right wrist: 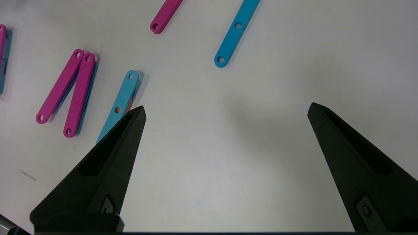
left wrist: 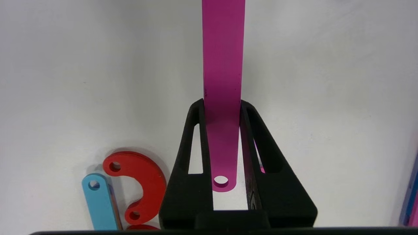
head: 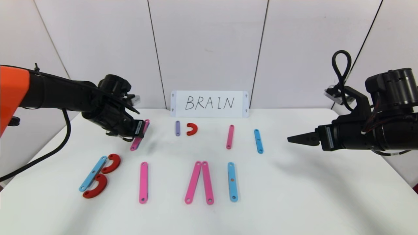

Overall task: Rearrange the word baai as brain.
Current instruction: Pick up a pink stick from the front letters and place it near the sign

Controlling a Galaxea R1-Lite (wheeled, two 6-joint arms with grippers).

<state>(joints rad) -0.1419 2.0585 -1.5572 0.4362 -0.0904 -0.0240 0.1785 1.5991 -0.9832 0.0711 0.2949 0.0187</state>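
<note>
The left gripper (left wrist: pixel 222 107) is clamping 1 pink strip (head: pixel 139 135) above the counter (head: pixel 294 195) behind the B (head: pixel 99 176), risking it pivoting and knocking the B's curves, while the right gripper (right wrist: pixel 225 111) is idling apart.

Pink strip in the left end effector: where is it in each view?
Head view: pink strip slants out of the left end effector, far left of the table.
Left wrist view: centre, clamped between the fingers.
Right wrist view: not in it.
Shared landmark: upper red curve of the B.
</note>
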